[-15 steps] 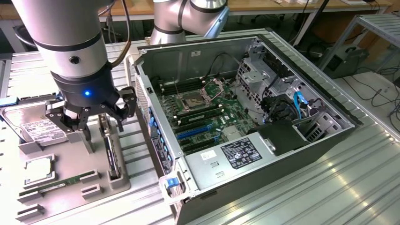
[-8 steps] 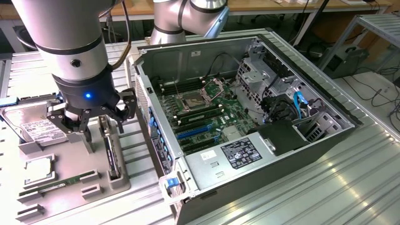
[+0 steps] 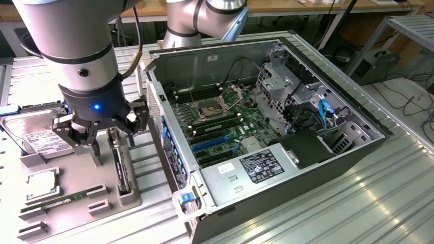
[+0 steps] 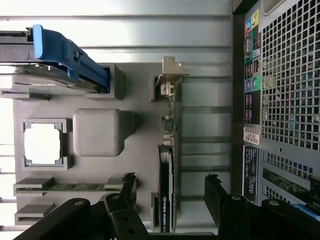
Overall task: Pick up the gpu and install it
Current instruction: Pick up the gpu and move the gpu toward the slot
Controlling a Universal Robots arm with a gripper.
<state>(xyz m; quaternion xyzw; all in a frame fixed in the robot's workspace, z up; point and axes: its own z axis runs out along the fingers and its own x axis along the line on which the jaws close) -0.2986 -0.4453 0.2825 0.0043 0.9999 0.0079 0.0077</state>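
Gripper spread wide, grasping nothing, poised over gpu at the exterior view's lower left. Gpu standing on edge in grey fixture tray (silver bracket end far from fingertips), clear gap either side; open computer case alongside

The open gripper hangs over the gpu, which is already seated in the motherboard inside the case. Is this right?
Not quite. The gpu stands on edge in the grey holder outside the case, as the wrist view shows. The open gripper does hang over it.
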